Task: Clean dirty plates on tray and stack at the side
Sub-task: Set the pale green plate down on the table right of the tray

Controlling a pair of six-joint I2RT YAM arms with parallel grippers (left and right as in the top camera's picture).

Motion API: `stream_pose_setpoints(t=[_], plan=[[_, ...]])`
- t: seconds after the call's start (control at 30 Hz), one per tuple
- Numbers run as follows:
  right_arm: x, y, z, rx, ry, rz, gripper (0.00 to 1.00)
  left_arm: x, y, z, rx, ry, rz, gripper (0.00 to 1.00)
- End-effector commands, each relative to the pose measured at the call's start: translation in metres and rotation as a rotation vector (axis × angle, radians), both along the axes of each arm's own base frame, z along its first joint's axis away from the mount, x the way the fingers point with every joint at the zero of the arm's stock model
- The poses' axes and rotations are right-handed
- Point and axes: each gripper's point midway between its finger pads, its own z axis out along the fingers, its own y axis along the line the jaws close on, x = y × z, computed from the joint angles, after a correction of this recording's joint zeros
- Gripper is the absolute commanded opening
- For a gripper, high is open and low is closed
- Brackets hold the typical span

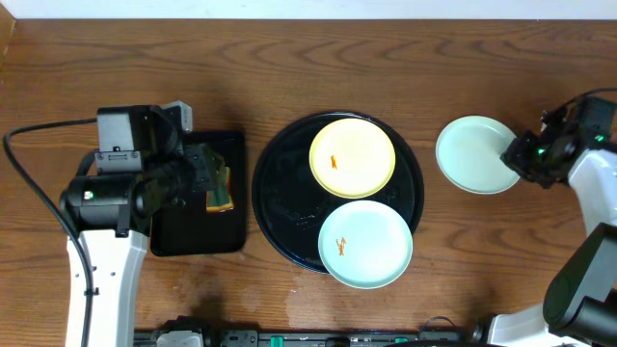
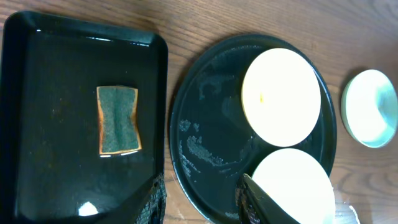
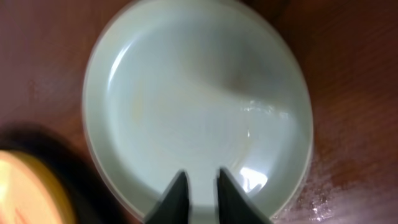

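- The left arm point(image 1: 106, 198) rises from the near left edge of the bench point(image 1: 308, 67) and bends to the right. Its wrist hangs over the rectangular black tray point(image 1: 193, 236).
- The left jaws stand partly open and hold nothing. They are poised well above the sponge point(image 2: 118, 119), which lies flat in that tray.
- The right arm point(image 1: 593, 173) comes in from the right edge with its wrist turned to the left. Its tip is at the right rim of the lone mint plate point(image 1: 474, 154).
- The right jaws are parted by only a thin slit. Both fingers lie over that plate's rim, with nothing gripped between them.
- This plate sits on the bare bench, just right of the round tray point(image 1: 280, 202) and apart from it.
- The yellow plate point(image 1: 352, 156) lies on the round tray's far side.
- The second mint plate point(image 1: 365, 244) lies on the near side, overhanging the rim and touching the yellow one.
- Both of these plates carry an orange smear.
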Motion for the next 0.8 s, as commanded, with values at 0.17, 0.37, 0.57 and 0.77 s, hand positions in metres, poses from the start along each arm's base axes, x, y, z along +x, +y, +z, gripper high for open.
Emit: stream_pose_setpoints(t=[0.17,0.37,0.57,0.77], plan=[[-0.013,-0.039,-0.036,-0.171,-0.003,-0.222,0.01,0.002,0.0,0.005,0.035,-0.023,-0.02,0.39],[-0.041,-0.057,-0.052,-0.257,0.078,-0.259,0.01,0.003,0.0,0.005,0.035,-0.025,-0.02,0.39],[-0.065,-0.099,-0.053,-0.359,0.13,-0.417,0.01,0.002,0.0,0.005,0.035,-0.022,-0.02,0.39],[-0.015,-0.075,-0.008,-0.146,-0.112,-0.22,0.36,0.002,0.0,0.005,0.035,-0.02,-0.02,0.39]])
